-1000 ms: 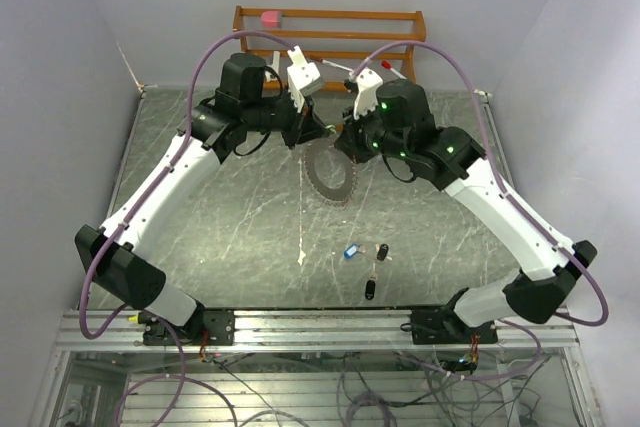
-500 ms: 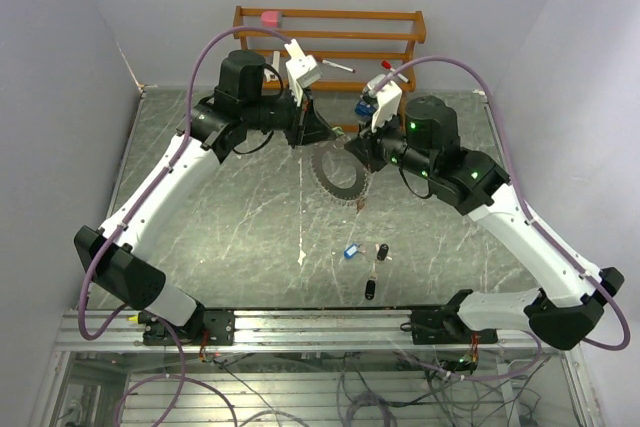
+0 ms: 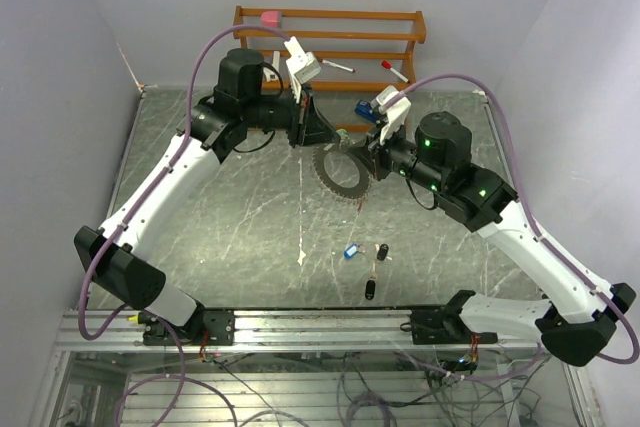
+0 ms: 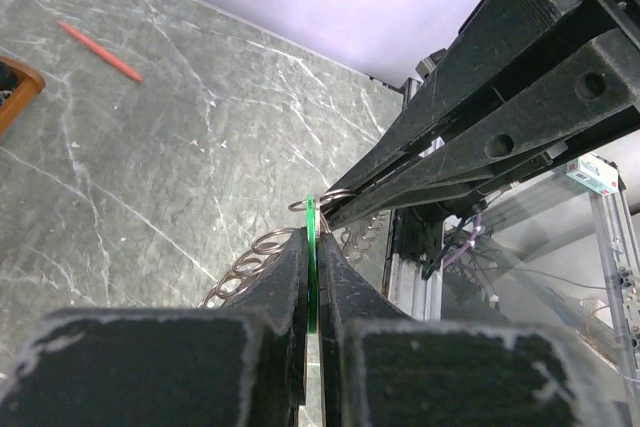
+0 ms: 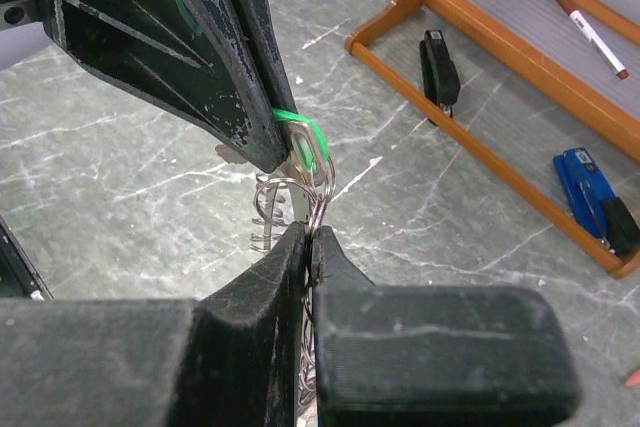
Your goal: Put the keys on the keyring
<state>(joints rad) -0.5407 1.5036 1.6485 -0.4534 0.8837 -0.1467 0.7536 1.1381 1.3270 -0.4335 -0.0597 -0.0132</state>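
Left of centre at the far side of the table [image 3: 230, 217]: left gripper [image 3: 322, 139] clenched on the green key [image 5: 300, 130], both pads pressed flat against the plastic head, seen edge-on as a thin green line from the left wrist. Green head right against the wire coils at the upper edge of the keyring [image 3: 327, 185]; threaded on or only touching, not determinable. Keyring located at far centre, held between the two grippers, toothed rim and hollow centre plainly visible from above. Small red tag [image 3: 359, 204] at its lower right rim; any lettering too small to read. Just right of the ring: right gripper [image 3: 366, 159] clamped on the ring's wire, fingers closed with the coil pinched between them, confirmed from the right wrist. Near row, well apart from the ring and lying loose: blue key [image 3: 350, 251], black key [image 3: 384, 252] just beside it, second black key [image 3: 369, 290] closer to the bases. Back wall, left to right: wooden rack [image 3: 330, 15] with pink item [image 3: 270, 18] on its top rail, black stapler [image 5: 438, 67] on a lower shelf, red-capped marker [image 3: 394, 71] at the right; printing on these illegible.
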